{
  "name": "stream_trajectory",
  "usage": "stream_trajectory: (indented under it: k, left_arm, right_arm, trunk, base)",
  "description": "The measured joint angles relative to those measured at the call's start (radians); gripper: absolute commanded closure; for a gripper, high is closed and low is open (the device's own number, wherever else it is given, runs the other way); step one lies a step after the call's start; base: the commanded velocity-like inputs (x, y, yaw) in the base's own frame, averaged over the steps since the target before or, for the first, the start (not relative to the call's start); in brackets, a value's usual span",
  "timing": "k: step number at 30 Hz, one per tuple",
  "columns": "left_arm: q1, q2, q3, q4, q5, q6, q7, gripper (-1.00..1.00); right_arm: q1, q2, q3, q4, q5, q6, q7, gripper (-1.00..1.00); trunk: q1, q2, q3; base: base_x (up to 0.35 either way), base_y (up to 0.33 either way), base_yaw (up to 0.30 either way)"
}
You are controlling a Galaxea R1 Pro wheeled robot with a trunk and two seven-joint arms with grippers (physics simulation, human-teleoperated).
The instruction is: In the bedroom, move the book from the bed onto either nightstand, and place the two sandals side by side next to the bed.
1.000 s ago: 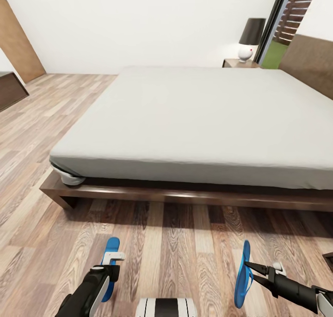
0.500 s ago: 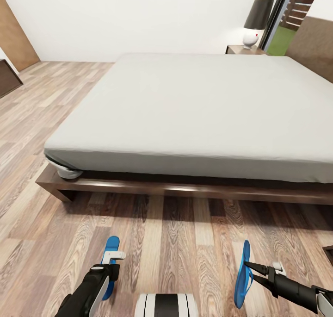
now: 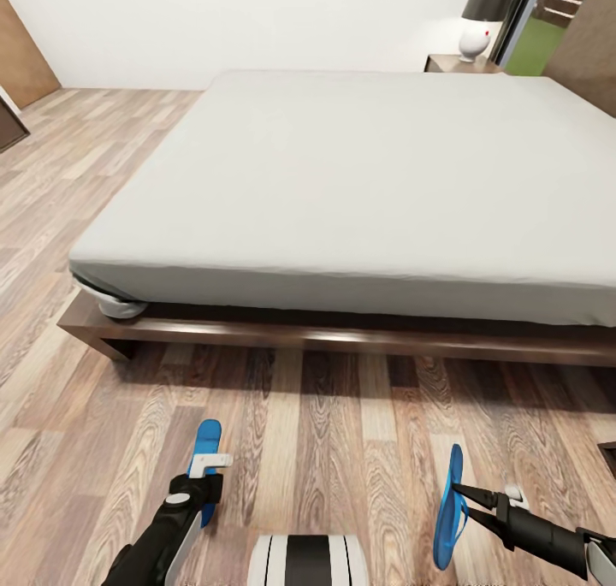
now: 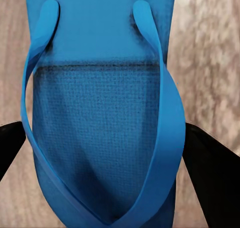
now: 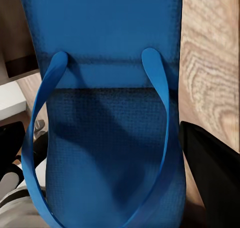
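Note:
Each of my grippers carries one bright blue sandal above the wood floor, just in front of the bed's long side. My left gripper (image 3: 208,475) is shut on the left sandal (image 3: 205,443), which lies flat along the fingers; up close its straps and sole (image 4: 100,113) sit between the black fingers (image 4: 212,178). My right gripper (image 3: 459,490) is shut on the right sandal (image 3: 446,517), held on edge, with its sole (image 5: 105,113) also seen up close. The bed (image 3: 342,167) has a bare pale mattress on a dark frame (image 3: 342,340). The book is out of view.
A tan nightstand (image 3: 462,62) with a white lamp (image 3: 476,43) stands at the bed's far right corner, by the window. A brown door (image 3: 21,56) and dark furniture (image 3: 8,126) are at the far left. Plank floor (image 3: 325,432) lies between me and the bed.
The whole picture has shifted: the bed looks nearer and larger, so the camera has moved toward it. Both grippers hold their sandals as before.

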Motion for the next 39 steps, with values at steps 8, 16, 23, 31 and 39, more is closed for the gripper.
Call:
stream_trajectory:
  k: [8, 16, 23, 31, 39]
  left_arm:
    - [0.0, -0.001, -0.001, 0.0, 0.0, 0.0, 0.002, 1.0]
    - [0.0, -0.001, -0.001, 0.0, 0.0, 0.001, 0.0, 1.0]
    - [0.0, 0.0, 0.0, 0.0, 0.0, 0.002, 0.0, 1.0]
    - [0.0, 0.0, 0.0, 0.0, 0.0, 0.002, 0.001, 1.0]
    - [0.0, 0.0, 0.0, 0.0, -0.001, 0.002, 0.002, 1.0]
  right_arm:
    - [0.0, 0.0, 0.0, 0.0, 0.0, 0.0, -0.001, 1.0]
    - [0.0, 0.0, 0.0, 0.0, 0.0, 0.0, 0.0, 1.0]
    - [0.0, 0.0, 0.0, 0.0, 0.0, 0.0, 0.0, 1.0]
    - [0.0, 0.0, -0.001, 0.0, -0.001, 0.0, -0.001, 1.0]
    - [0.0, 0.0, -0.001, 0.0, -0.001, 0.0, 0.0, 1.0]
  trunk:
    - [0.004, -0.002, -0.031]
    - [0.007, -0.004, -0.062]
    - [0.01, -0.005, -0.089]
    - [0.013, -0.007, -0.112]
    - [0.013, -0.007, -0.112]
  base:
    - [0.0, 0.0, 0.0]
    - [0.0, 0.0, 0.0]
    - [0.0, 0.0, 0.0]
    - [0.0, 0.0, 0.0]
    - [0.001, 0.0, 0.0]
